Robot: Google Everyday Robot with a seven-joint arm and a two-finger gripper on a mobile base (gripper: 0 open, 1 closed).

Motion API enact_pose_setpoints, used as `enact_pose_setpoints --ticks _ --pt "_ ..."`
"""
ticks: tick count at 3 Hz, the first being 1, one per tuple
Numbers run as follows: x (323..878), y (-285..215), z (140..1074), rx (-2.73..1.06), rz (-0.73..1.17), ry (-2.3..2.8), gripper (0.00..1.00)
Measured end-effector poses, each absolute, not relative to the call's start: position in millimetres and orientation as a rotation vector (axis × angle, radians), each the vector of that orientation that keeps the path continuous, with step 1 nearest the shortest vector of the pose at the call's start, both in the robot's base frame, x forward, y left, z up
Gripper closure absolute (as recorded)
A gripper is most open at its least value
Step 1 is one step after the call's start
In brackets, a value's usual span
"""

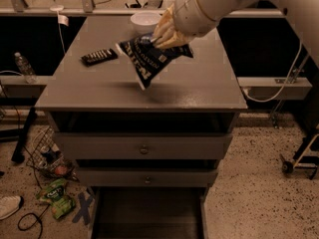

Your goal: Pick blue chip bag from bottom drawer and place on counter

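Note:
My gripper (163, 34) is starting to open on the blue chip bag (152, 59) and holds it in the air above the middle of the counter (199, 91). The bag hangs tilted, its lower end pointing down-left, with a shadow under it on the counter. The bottom drawer (147, 213) is pulled open below the cabinet; its inside is dark and shows nothing in it.
A white bowl (144, 20) stands at the counter's back, just behind the bag. A black wrapped snack bar lies at the left. Two knobbed drawers (143, 147) are shut. A green snack bag (56, 197), a wire basket and cables lie on the floor at left.

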State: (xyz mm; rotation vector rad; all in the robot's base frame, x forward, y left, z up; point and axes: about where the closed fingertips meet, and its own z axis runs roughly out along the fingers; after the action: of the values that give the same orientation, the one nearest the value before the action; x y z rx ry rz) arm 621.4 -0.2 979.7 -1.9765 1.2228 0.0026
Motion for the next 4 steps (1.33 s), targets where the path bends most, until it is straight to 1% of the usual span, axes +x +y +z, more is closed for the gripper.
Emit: enact_pose_setpoints --ticks 1,2,3,4 --pt "621.5 1.7 979.0 -1.979 0.005 1.22 0.58" --pt "621.3 4.5 977.3 -1.983 0.01 1.217 0.27" --pt "621.1 6.0 976.4 -1.986 0.012 1.216 0.04" --pt "621.0 7.1 975.7 -1.988 0.014 1.214 0.0"
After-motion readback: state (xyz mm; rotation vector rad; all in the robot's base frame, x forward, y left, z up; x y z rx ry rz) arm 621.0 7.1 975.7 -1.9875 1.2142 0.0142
